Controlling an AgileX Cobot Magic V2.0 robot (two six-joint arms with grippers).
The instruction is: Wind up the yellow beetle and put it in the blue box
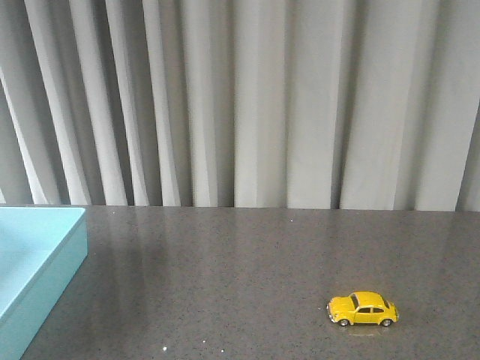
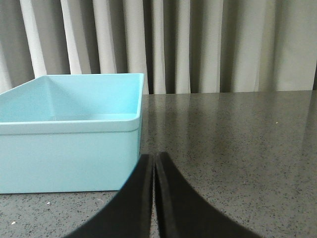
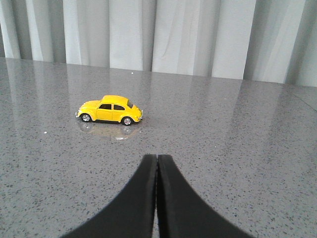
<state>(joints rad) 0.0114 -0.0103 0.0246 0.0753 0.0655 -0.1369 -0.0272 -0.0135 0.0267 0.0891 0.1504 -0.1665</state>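
- Grey speckled table (image 1: 247,262) runs back to a wall of pale pleated curtains (image 1: 262,97), and neither arm shows in the front view.
- Left gripper (image 2: 154,163) first: its two black fingers (image 2: 133,198) are pressed together tip to tip, nothing between them, hanging above bare tabletop.
- Right gripper (image 3: 157,163) is the same story, black fingers (image 3: 178,203) closed flat against each other and holding nothing.
- Ahead and to the left of the left gripper sits the blue box (image 2: 69,144), its near corner just beyond the fingertips, open top facing up, interior visible and pale turquoise.
- Out from the right gripper, the yellow beetle (image 3: 109,110) stands on all its wheels on the table, side-on to that camera, well apart from the fingertips.
- A faint reflection of the car shows on the glossy surface right beneath it.
- Front view places it all: blue box (image 1: 37,262) at the left edge of the table, partly cut off by the frame, and yellow beetle (image 1: 363,309) well away on the near right, side-on to the camera.
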